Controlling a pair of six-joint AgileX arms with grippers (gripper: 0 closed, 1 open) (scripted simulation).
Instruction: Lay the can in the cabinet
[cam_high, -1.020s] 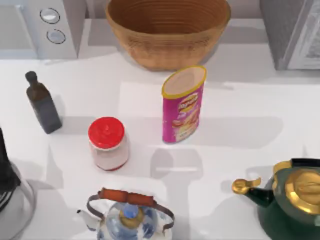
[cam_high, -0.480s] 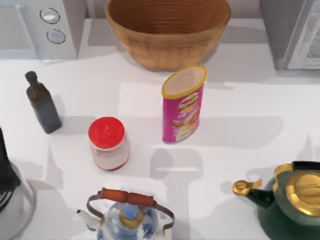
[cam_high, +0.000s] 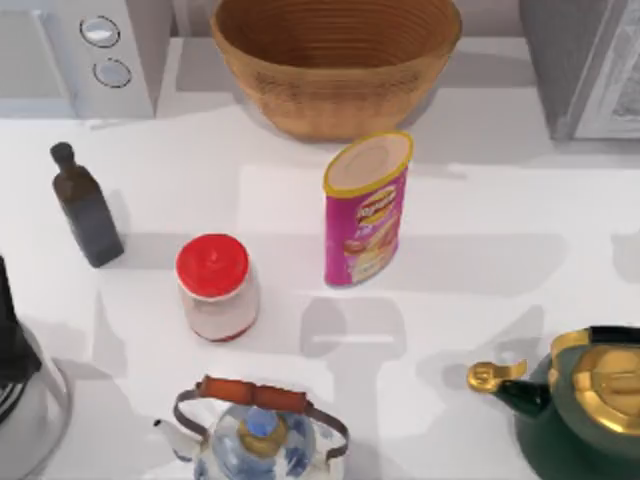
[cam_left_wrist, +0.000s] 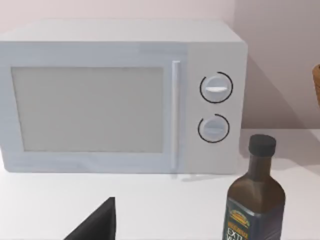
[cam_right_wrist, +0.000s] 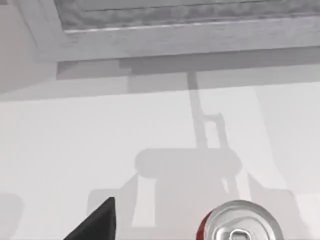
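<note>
Can (cam_high: 366, 209) upright on table (cam_high: 500, 230), in front of basket (cam_high: 335, 60), cabinet (cam_high: 585, 65) to its right (untouched); grippers' state: cannot tell.

Bright, even light falls on the white table (cam_high: 500, 200). Soft grey shadows spread beside the can (cam_high: 366, 208) and the jar (cam_high: 216, 287). No glare or blur shows.

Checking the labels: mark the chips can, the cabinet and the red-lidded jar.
chips can (cam_high: 363, 228): top view, on its label.
cabinet (cam_high: 560, 60): top view, on its grey side wall.
red-lidded jar (cam_high: 212, 266): top view, on its lid.
</note>
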